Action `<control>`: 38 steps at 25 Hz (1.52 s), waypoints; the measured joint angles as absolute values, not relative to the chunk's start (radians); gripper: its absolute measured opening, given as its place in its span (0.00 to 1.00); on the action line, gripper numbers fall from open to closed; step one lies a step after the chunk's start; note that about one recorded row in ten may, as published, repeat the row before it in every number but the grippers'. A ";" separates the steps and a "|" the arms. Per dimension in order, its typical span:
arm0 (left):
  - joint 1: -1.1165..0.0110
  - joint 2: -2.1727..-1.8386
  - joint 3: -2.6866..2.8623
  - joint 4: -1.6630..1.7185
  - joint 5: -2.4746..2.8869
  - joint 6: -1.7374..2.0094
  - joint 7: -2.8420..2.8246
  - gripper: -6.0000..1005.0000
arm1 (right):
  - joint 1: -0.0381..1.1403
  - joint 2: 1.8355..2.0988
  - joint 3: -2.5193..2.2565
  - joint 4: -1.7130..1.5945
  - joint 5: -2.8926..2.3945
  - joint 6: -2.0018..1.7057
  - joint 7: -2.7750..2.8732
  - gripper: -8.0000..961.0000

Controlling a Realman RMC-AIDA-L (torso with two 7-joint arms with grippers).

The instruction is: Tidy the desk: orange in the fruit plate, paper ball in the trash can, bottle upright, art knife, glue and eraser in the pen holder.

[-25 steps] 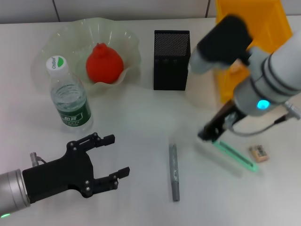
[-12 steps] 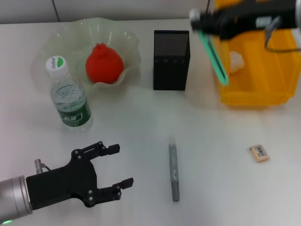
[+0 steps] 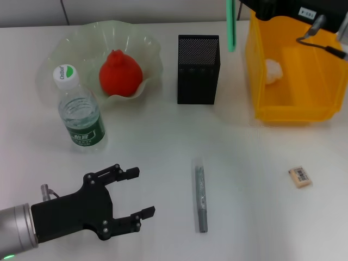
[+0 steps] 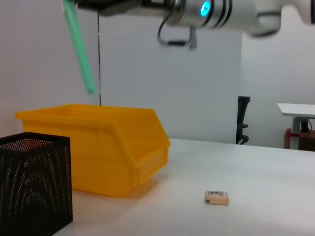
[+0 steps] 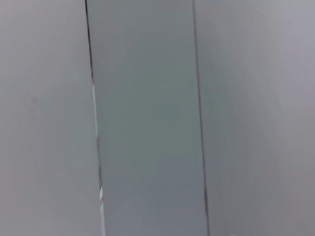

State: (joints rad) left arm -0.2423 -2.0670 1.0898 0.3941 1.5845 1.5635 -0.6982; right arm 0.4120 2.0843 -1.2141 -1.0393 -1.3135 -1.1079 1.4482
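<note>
knife (image 3: 231, 24) now hangs upright, lifted higher above pen holder (image 3: 198, 69).

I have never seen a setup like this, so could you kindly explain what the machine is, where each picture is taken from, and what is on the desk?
It is a two-armed robot tidying a desk. The head view looks down from its head. The black left gripper hovers open near the front edge. The right arm, at the top, holds a green stick-like tool hanging above and just right of the black mesh pen holder.

The orange lies in the fruit plate, the bottle stands upright, and a white paper ball is in the yellow trash can. A grey pen-like stick and the eraser lie loose.

The left wrist view looks sideways; the right wrist view shows only wall.
</note>
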 joint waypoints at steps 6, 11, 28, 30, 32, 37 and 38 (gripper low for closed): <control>-0.242 -2.068 1.091 0.393 1.585 1.563 -0.698 0.80 | 0.510 2.083 -1.212 -0.687 -1.096 -1.129 1.064 0.22; -0.243 -2.068 1.091 0.393 1.585 1.560 -0.698 0.80 | 0.593 2.084 -1.204 -0.499 -1.058 -1.120 0.931 0.22; -0.250 -2.068 1.092 0.393 1.585 1.557 -0.697 0.80 | 0.642 2.085 -1.173 -0.407 -1.054 -1.089 0.905 0.23; -0.250 -2.068 1.092 0.393 1.585 1.556 -0.697 0.80 | 0.644 2.085 -1.176 -0.403 -1.054 -1.089 0.905 0.24; -0.251 -2.069 1.092 0.393 1.585 1.555 -0.697 0.80 | 0.646 2.085 -1.177 -0.402 -1.054 -1.087 0.905 0.24; -0.252 -2.069 1.092 0.393 1.585 1.555 -0.696 0.80 | 0.654 2.086 -1.179 -0.399 -1.054 -1.081 0.905 0.24; -0.252 -2.069 1.092 0.393 1.585 1.555 -0.696 0.80 | 0.655 2.086 -1.180 -0.398 -1.054 -1.081 0.905 0.24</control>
